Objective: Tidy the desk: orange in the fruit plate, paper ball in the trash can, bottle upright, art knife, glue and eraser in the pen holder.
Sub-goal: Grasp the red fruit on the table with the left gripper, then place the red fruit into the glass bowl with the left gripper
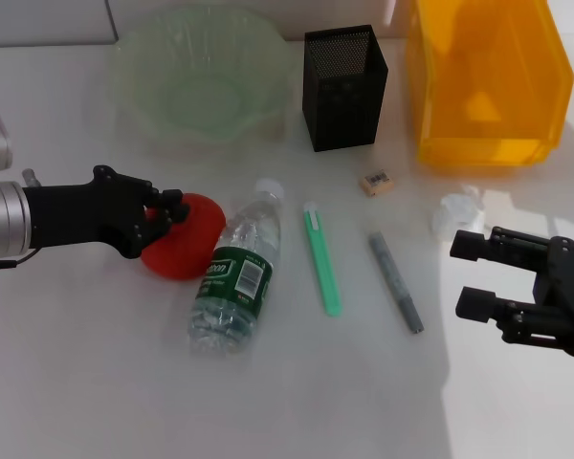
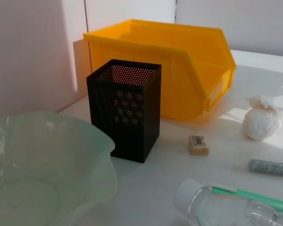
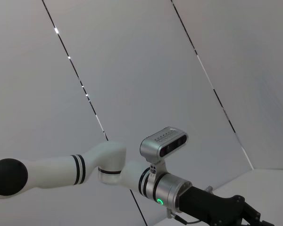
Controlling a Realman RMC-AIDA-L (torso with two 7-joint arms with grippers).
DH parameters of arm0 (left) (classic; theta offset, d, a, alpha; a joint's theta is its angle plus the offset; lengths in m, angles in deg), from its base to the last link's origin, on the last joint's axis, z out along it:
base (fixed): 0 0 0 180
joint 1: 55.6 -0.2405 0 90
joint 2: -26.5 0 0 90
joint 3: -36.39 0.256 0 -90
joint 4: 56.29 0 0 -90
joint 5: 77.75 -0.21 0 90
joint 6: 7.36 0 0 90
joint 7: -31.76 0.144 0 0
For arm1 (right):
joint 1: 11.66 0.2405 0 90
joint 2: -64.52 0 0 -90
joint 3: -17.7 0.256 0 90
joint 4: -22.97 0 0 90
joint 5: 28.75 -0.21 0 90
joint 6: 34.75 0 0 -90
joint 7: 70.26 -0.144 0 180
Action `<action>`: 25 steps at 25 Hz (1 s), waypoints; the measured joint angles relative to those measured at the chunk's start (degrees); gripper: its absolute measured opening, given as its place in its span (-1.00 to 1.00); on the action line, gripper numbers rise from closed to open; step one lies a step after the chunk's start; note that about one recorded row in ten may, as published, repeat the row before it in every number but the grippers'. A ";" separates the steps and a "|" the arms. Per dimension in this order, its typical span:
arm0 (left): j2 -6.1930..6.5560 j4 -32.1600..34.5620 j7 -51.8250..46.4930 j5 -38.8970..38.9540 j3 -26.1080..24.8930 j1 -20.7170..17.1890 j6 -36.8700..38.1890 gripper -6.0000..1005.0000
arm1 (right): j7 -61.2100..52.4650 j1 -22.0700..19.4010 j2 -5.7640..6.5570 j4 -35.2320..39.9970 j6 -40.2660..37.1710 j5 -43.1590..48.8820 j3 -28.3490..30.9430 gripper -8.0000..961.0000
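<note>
A white table [image 1: 297, 402] seen from above. The left claw [image 1: 168, 212] reaches in from the left and is closed around the orange [image 1: 187, 236], which rests on the table just left of the bottle [image 1: 237, 270]. The bottle lies on its side, white cap pointing toward the back. Behind them, at the back left, sits the pale green plate [image 1: 134, 72]. To its right stands the black mesh pen holder [image 1: 344, 88], and right of that the orange-yellow trash can [image 1: 488, 81]. In front of the pen holder lies the small tan eraser [image 1: 374, 183]. A green knife [image 1: 321, 259] and a grey glue stick [image 1: 395, 281] lie side by side right of the bottle. The white paper ball [image 1: 458, 210] rests in front of the trash can. The right claw [image 1: 469, 275] hovers near the paper ball, at the right edge, fingers spread wide and holding nothing.
</note>
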 joint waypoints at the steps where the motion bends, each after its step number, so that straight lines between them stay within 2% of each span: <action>1: -0.03 0.02 0.00 0.01 0.00 -0.08 0.02 -0.57 | 0.00 0.00 0.00 0.00 0.00 0.00 0.00 0.57; 3: -0.05 0.04 0.00 1.02 0.00 -0.32 0.06 -0.65 | 0.00 -0.03 0.01 0.02 0.00 0.00 0.00 0.57; 6: -0.05 0.09 -0.01 2.22 0.00 -0.57 0.10 -0.98 | 0.00 -0.07 0.01 0.02 0.00 0.00 0.00 0.57; 12: 0.04 0.56 -0.02 3.39 0.00 -1.13 0.47 -0.99 | 0.00 -0.20 0.01 0.02 0.01 0.00 0.00 0.57; 25: 0.29 2.13 1.50 12.23 -0.61 -2.86 3.72 -0.99 | 0.05 -0.08 -0.05 -1.23 0.87 -0.01 0.00 0.57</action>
